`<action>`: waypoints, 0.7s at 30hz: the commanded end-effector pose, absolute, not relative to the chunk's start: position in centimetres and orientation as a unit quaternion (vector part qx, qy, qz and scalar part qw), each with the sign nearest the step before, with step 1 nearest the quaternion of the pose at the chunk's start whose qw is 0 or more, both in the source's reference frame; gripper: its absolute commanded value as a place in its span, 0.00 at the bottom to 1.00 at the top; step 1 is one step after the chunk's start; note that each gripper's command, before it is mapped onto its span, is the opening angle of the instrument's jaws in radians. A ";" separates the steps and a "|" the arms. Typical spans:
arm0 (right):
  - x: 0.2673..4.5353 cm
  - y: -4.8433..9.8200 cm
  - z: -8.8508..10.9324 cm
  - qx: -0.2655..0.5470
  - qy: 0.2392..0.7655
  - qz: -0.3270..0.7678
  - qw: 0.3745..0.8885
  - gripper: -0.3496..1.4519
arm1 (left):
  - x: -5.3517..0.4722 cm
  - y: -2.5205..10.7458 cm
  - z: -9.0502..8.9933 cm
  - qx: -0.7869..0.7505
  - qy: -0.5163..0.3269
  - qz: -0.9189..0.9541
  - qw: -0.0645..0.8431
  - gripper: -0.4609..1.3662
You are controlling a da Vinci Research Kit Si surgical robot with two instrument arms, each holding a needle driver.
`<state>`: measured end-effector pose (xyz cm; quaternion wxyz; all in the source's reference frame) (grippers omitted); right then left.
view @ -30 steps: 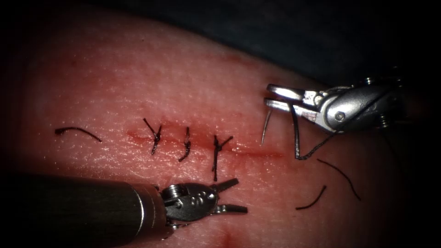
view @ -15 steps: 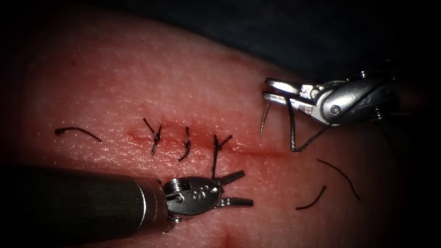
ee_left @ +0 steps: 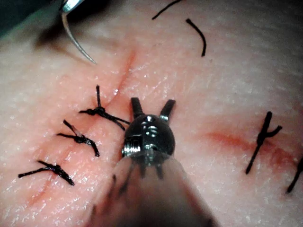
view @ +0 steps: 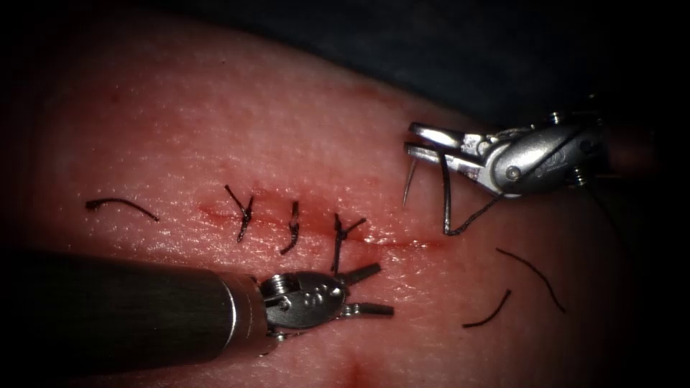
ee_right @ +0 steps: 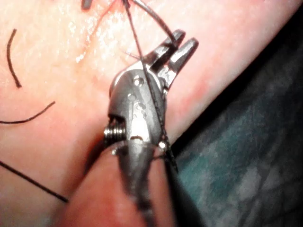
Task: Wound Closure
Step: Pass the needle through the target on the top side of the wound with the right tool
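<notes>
Off the cut's [view: 402, 243] unstitched right end, the right gripper [view: 411, 139] clamps the needle [view: 409, 183] around its middle, tip clear above the tissue [view: 215, 129]; left gripper [view: 374, 290] waits, spread, empty, beside the third knot [view: 338, 228].

a dark teal cloth [ee_right: 246, 161] lies past the far edge, in shadow, partly blurred and mottled.

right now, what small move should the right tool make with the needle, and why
Probably lower the right tool so the curved steel needle nears the unstitched stretch of cut. The needle hangs from its shut jaws, tip clear of the pink tissue, right of three black stitches; the left tool, open, holds nothing.
</notes>
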<state>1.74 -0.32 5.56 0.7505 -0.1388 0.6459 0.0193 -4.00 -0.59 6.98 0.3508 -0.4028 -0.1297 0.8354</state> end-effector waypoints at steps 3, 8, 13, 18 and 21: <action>1.74 -0.3 5.6 -0.142 0.645 0.023 0.750 0.00 | -4.01 -0.7 7.0 -0.381 -0.143 0.845 0.348 0.45; 1.77 -0.3 5.6 -0.145 0.644 0.021 0.751 0.00 | -4.02 -0.7 7.2 -0.363 -0.153 0.851 0.348 0.44; 1.84 -0.4 5.6 -0.151 0.642 0.019 0.752 0.00 | -3.99 -0.7 7.2 -0.364 -0.153 0.851 0.347 0.42; 1.85 -0.4 5.6 -0.153 0.641 0.018 0.752 0.00 | -3.98 -0.7 7.2 -0.364 -0.154 0.851 0.347 0.41; 1.85 -0.4 5.6 -0.153 0.641 0.019 0.752 0.00 | -3.98 -0.7 7.2 -0.364 -0.155 0.851 0.346 0.41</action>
